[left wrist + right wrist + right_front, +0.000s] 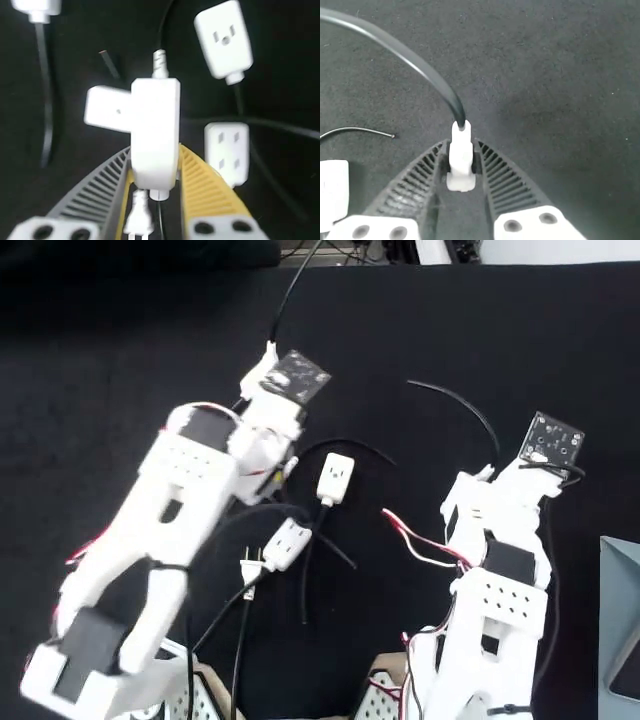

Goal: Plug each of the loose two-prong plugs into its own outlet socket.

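Observation:
My left gripper [154,155] is shut on a white plug block [155,125], held above the table; a black cord leaves its far end and a separate white piece [106,107] lies partly hidden under it. Beneath it lie a single outlet socket [223,37], a multi-slot outlet socket [227,152] and a loose white two-prong plug [137,215]. From above, the left gripper [275,465] hangs beside the sockets [335,478] [287,543] and the loose plug [250,565]. My right gripper [461,148] is shut on a small white plug [461,162] with a black cord [410,65], at the right [483,480].
Black cords [320,570] loop over the black table [120,360] around the sockets. Red and white wires [420,540] trail beside the right arm. A grey box [622,620] stands at the right edge. Another white block [332,195] lies close to the right gripper.

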### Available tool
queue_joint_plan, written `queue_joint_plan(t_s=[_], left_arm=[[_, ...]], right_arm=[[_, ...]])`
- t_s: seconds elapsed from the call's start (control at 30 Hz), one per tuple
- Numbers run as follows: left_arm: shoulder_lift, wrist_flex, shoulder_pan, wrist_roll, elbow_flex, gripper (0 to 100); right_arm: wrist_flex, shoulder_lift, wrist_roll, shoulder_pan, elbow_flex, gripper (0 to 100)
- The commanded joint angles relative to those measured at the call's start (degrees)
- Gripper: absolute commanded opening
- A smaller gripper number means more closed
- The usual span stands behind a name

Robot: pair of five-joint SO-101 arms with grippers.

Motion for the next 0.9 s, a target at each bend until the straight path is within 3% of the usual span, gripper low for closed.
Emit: queue_joint_plan(t_s=[0.0,0.17,0.3,0.43,0.63,0.77,0.87], left_arm=[[-6.95,5.98,-6.37,-11.69,-2.86,3],[-10.46,7.47,-15.16,-29.10,-2.86,3],[-13.36,-0.88,-20.70,-35.96,0.75,3],[-17.23,-12.22,-21.67,-41.49,12.26,3],[-30.59,-25.14,-18.77,-42.02,34.15,3],[-40.26,-29.98,-17.89,-37.80,45.93,4],[-45.89,-29.98,-17.27,-35.16,52.26,13]], right_arm=[[-0.88,-1.54,-0.70,-0.79,-0.40,1.1],[-0.88,-1.54,-0.70,-0.79,-0.40,1.1],[-0.88,-1.54,-0.70,-0.79,-0.40,1.1],[-0.88,-1.54,-0.70,-0.88,-0.40,1.1],[-0.88,-1.45,-0.70,-0.88,-0.40,1.1],[-0.88,-1.36,-0.70,-0.88,-0.40,1.1],[-0.97,-1.36,-0.70,-0.88,-0.48,1.1]])
